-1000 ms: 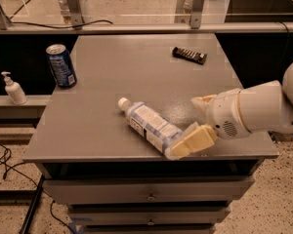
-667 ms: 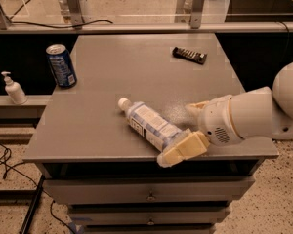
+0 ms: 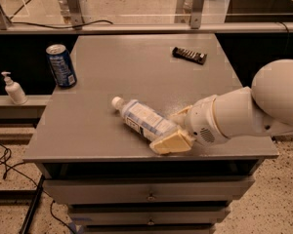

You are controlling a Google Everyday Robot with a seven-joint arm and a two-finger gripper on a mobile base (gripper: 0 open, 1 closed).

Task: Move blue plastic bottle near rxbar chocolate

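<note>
Find the blue plastic bottle [image 3: 144, 121] lying flat, well apart from the rxbar chocolate [image 3: 189, 55], nearer the front and left. Note long axis running cap-first away from the gripper [image 3: 174, 129] at its base. Cannot tell whether clenched or released.

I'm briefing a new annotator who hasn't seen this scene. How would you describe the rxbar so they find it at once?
On the grey table, look to the far right corner: the rxbar lies flat there, apart from the bottle and the tool at the front edge. It is the only small, dark, flat rectangle; the can stands upright at the left.
</note>
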